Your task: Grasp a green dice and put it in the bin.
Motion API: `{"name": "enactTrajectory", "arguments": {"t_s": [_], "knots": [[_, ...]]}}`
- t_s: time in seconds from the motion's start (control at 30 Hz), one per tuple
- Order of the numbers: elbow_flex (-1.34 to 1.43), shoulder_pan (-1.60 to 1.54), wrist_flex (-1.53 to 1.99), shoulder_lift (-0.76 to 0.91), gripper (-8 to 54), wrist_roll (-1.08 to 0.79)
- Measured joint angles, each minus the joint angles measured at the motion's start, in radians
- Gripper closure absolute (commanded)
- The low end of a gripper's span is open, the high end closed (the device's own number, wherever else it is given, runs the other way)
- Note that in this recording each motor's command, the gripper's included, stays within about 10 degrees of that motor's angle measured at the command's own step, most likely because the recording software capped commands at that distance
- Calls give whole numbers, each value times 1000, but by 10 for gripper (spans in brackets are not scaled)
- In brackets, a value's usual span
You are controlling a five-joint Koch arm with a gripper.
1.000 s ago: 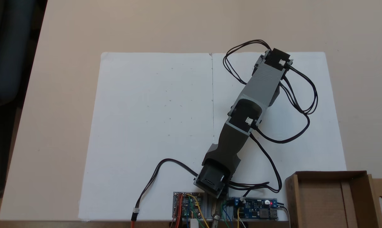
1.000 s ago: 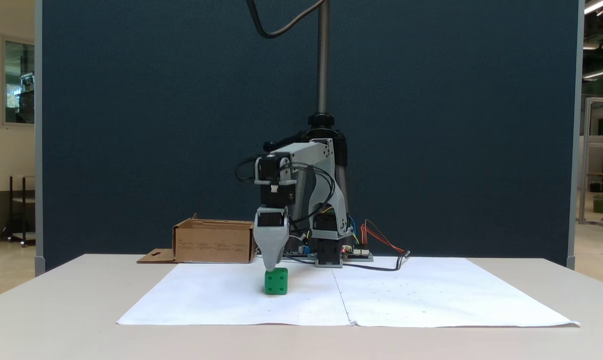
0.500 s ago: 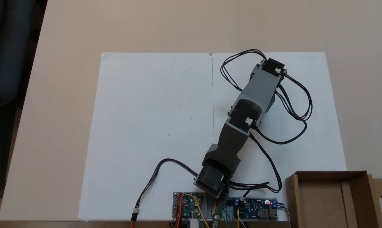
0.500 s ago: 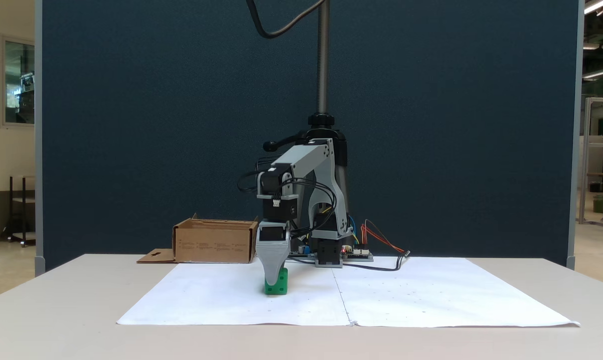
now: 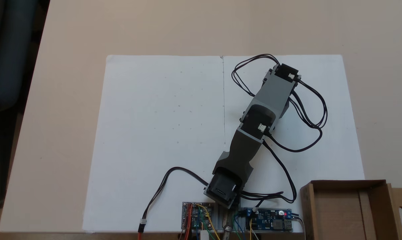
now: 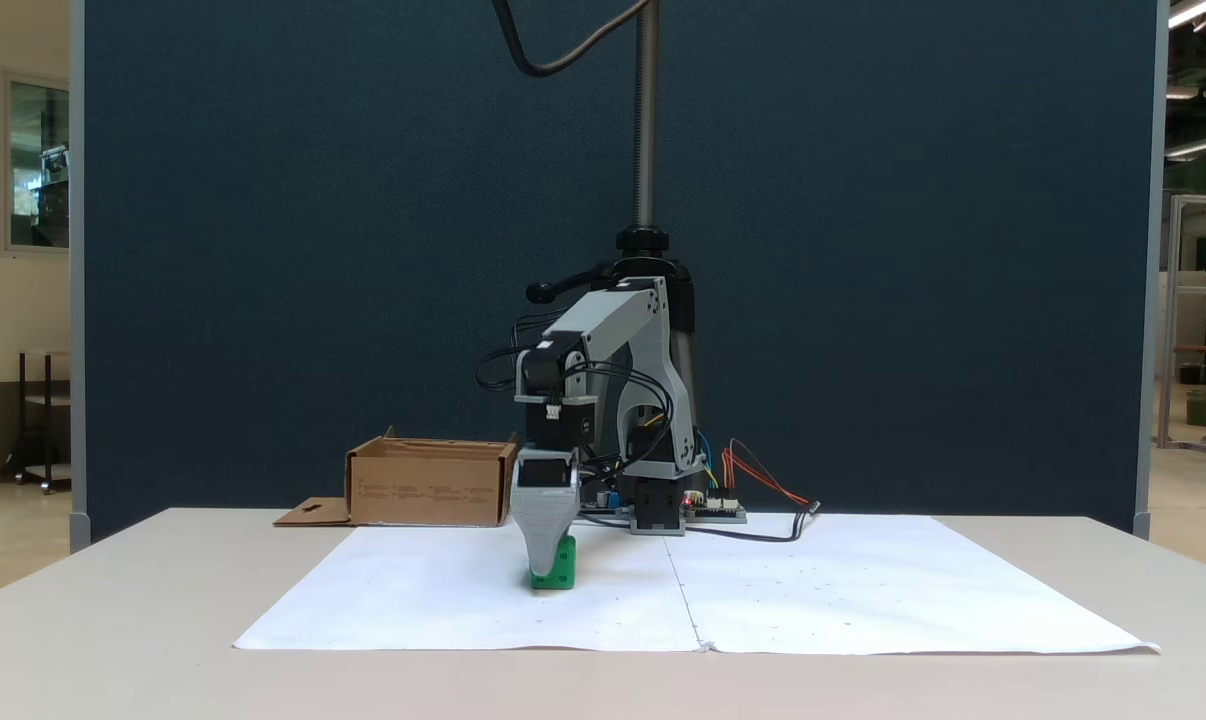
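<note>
1. Where the two white paper sheets [image 6: 813,590] cover the beige table [image 6: 113,620], the small bright green plastic dice [image 6: 561,566] sits on the paper, partly hidden behind the grey gripper [image 6: 543,570].
2. That gripper points straight down in front of the dice, its tip at the paper (only one jaw shows, so whether it is clenched or released I cannot tell).
3. Behind the dice and to its left in that view stands the shallow brown cardboard bin [image 6: 428,485], well apart from it, [image 5: 351,213].

Grey arm [image 5: 274,91] — black motors, looping cables [image 5: 309,110]
</note>
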Motion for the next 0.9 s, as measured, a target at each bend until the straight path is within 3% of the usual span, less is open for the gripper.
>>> {"name": "enactTrajectory", "arguments": {"t_s": [0.7, 0.9], "knots": [[2, 0, -20, -34, 35, 0], [0, 0, -37, -46, 92, 0]]}}
